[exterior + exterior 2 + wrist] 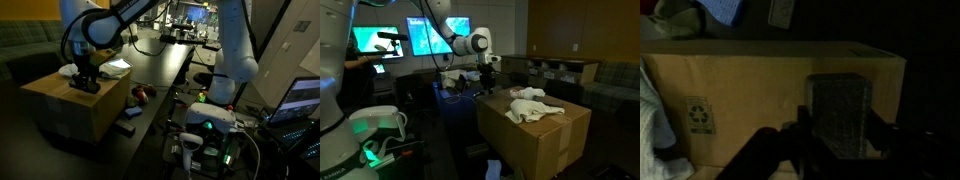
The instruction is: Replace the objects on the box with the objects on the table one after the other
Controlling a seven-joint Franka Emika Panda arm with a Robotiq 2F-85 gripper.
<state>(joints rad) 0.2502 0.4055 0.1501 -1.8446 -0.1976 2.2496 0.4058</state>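
Gripper [86, 82] over the box [65, 110] top, jaws gripping a dark grey block [840, 112], white cloth [535, 106] on the box beside it, red object [141, 95] near the box.

Tan box [545, 140] upright, cloth [535, 105] atop, black table [162, 68]

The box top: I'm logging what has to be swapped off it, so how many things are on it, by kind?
white cloth: 1
dark grey block, between the fingers of the gripper: 1
Total: 2
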